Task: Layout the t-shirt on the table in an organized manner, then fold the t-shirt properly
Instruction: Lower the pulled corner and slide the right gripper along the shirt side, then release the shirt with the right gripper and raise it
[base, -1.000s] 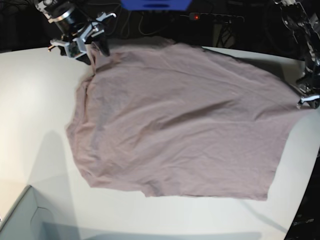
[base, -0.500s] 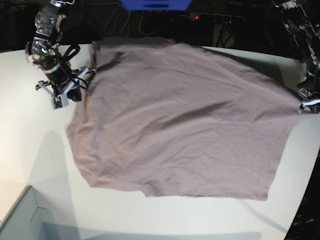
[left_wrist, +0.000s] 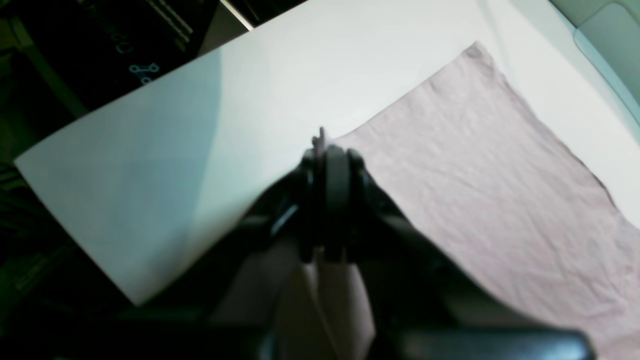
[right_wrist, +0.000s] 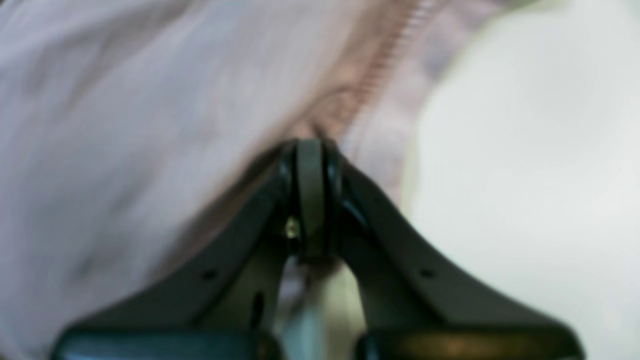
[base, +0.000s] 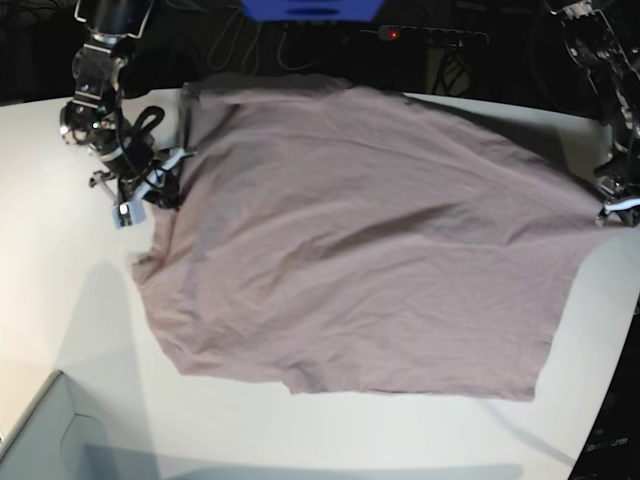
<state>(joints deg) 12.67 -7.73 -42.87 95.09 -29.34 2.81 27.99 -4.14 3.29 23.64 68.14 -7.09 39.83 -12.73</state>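
Setting: We see a white table (base: 60, 180) from above, with a dark background beyond its far edge.

T-shirt: A dusty pink t-shirt (base: 370, 240) lies spread across the middle of the table, mostly flat with soft wrinkles. Its straight hem runs along the side nearest us, and one corner points to our lower right.

Right arm: On our left of the t-shirt, the right gripper (base: 160, 190) sits at the cloth's edge. In its wrist view the right gripper (right_wrist: 310, 150) has its two dark fingers pressed together on a stitched seam of the t-shirt, so we read it as clamped on the fabric. That view is blurred, and we cannot tell which seam it is.

Left arm: On our right of the t-shirt, the left gripper (base: 612, 205) holds up the cloth's far right edge. Its wrist view shows the left gripper (left_wrist: 327, 152) with fingers together, and a small tuft of pink cloth sticks out just past the tips. The t-shirt (left_wrist: 500, 190) slopes down from that raised pinch to the table (left_wrist: 175, 150).

Nearby things: A grey box (base: 40, 430) corner shows at the table's near left, well apart from the t-shirt. A blue object (base: 310, 8) and a power strip (base: 430, 35) with a red light sit beyond the t-shirt's far edge.
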